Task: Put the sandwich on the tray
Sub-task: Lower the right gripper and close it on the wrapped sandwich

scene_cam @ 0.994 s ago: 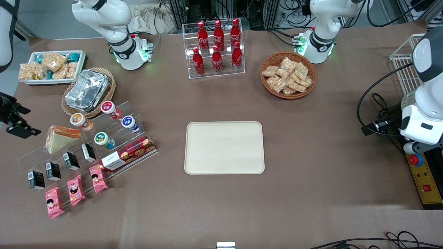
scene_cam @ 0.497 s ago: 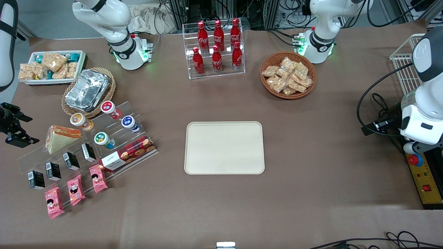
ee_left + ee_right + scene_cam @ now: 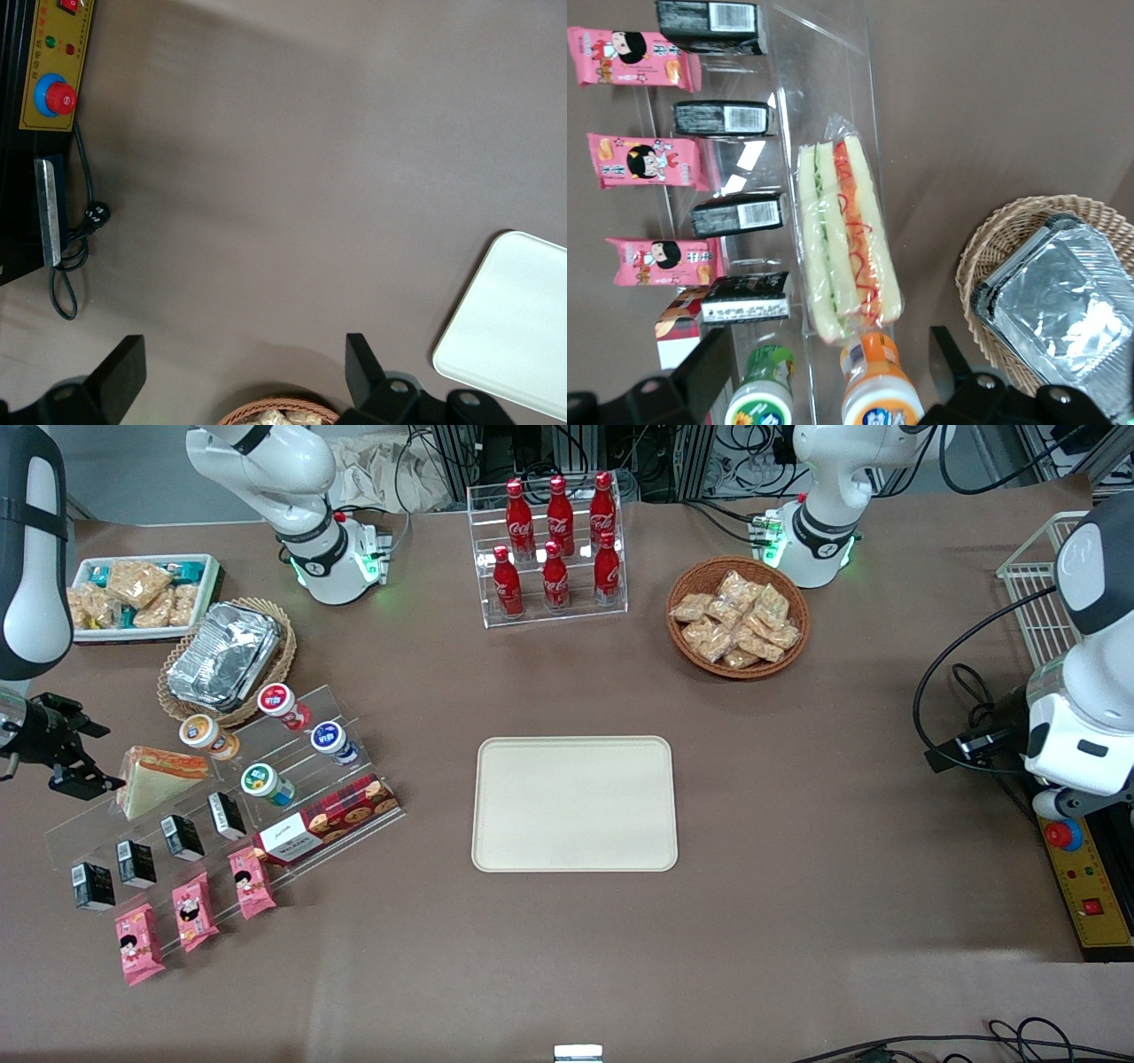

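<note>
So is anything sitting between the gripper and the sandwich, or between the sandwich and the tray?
Nothing visible separates the open gripper from the sandwich beside it on the clear stand. Toward the tray, small cups and a red cookie box share the stand, so the sandwich likely needs lifting clear first.

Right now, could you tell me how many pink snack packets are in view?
3, in a row nearest the front camera by the acrylic stand. The end effector hovers open beside the sandwich.

The sandwich [image 3: 158,778] is lying near the table's working-arm edge, the gripper [image 3: 75,766] hanging just beside it; the tray [image 3: 575,803] is sitting mid-table.
</note>
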Available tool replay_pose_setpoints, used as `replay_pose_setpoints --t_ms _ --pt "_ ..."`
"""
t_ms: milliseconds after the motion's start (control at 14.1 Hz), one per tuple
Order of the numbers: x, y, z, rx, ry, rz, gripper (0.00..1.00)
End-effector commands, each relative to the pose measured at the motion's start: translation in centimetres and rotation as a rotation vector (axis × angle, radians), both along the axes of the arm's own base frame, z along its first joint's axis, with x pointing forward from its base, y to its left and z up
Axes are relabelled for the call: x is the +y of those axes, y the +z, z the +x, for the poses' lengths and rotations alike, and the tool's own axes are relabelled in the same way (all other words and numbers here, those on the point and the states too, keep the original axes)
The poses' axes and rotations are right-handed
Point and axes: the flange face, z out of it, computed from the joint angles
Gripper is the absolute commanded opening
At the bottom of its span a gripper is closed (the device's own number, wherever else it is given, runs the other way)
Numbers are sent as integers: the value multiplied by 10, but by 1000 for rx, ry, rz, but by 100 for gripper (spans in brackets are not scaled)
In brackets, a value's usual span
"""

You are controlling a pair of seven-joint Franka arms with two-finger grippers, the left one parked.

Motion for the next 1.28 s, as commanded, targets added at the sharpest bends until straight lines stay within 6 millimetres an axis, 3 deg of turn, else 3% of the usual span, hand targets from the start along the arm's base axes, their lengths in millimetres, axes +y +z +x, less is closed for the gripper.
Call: replay_pose_setpoints --t_ms 0,497,781,852,1065,1135,1206 --pt "-2 -12 -24 -35 16 24 99" --pt "2 -49 -41 -78 48 11 99" --pt "2 -61 -35 -100 50 1 97" --pt "1 -63 -34 -101 51 -1 92" --pt "3 -65 -32 -102 58 -2 54" --pt "3 -65 -32 -105 69 -3 36" --pt "3 -64 -32 -108 80 -4 29"
